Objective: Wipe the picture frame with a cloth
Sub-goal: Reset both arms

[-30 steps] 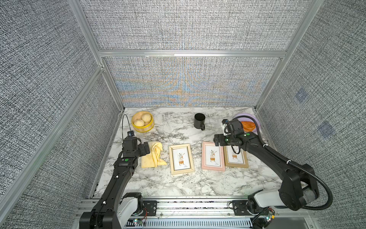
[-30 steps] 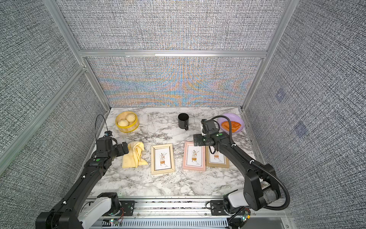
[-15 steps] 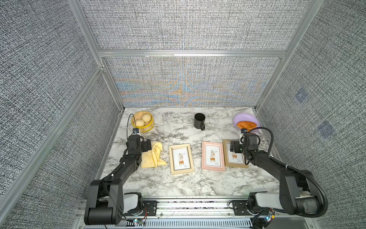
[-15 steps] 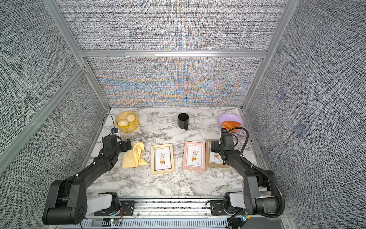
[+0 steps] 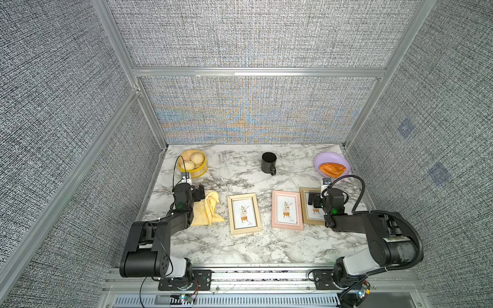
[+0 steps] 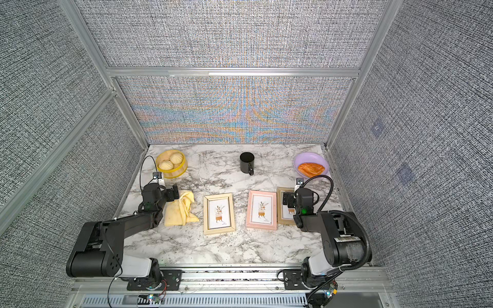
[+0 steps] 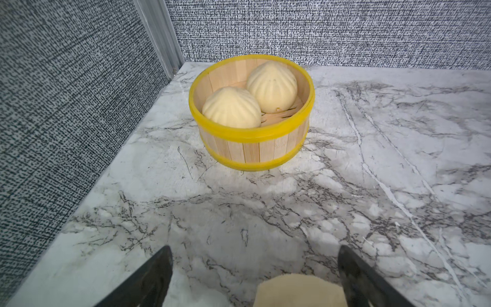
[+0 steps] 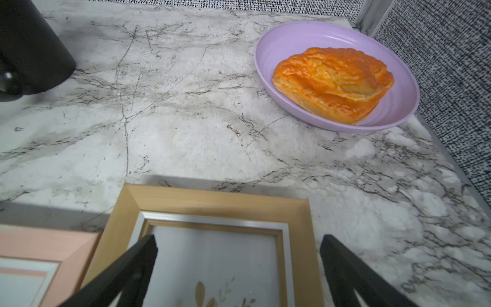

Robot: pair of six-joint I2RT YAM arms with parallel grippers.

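The marble table [image 5: 240, 248] is set up pretty handily. Three picture frames lie flat in a row near me, a pale frame [image 5: 244, 214], a pink frame [image 5: 286, 210] and a tan frame [image 5: 306, 217], all face up so a wipe can run straight across. I can't tell which one is the target, though my right claw [image 8: 239, 239] hangs over the tan one's glass, fingers spread, holding nothing. The cloth [image 5: 206, 210] sits crumpled just beside the pale frame on the left arm's side. It's soft, pale yellow and folded over itself. My left claw [image 7: 253, 255] is wide apart above the cloth, with nothing between its fingers.
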